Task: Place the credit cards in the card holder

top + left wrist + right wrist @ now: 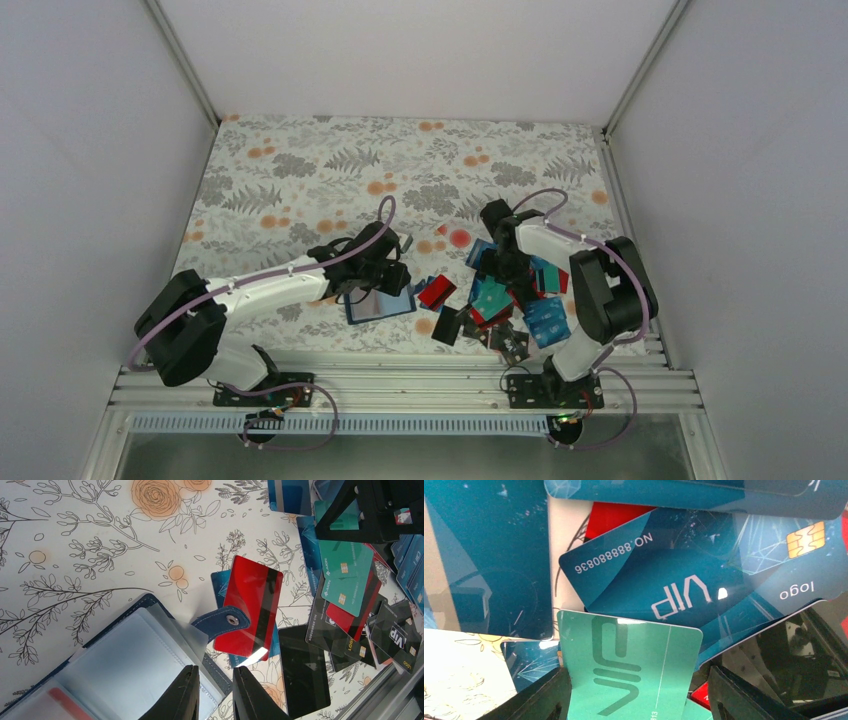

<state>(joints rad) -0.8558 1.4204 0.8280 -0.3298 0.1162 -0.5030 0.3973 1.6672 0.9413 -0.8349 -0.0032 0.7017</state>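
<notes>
The navy card holder [380, 306] lies open on the floral cloth, its clear sleeves [125, 665] up and its clasp tab [225, 621] resting on a red card [250, 612]. My left gripper [215, 697] is closed to a narrow gap over the holder's near edge, one finger above the sleeve. The credit cards [510, 300] lie piled to the right in red, blue, teal and black. My right gripper [639, 700] is wide open low over the pile. A tilted teal VIP card [629, 665] lies between its jaws, touching only the left finger [544, 695].
A black card [304, 667] lies near the holder's corner. Blue VIP cards [704, 575] lie just beyond the right gripper. The right gripper's body [380, 510] shows at the top right of the left wrist view. A metal rail [400, 370] runs along the table's near edge.
</notes>
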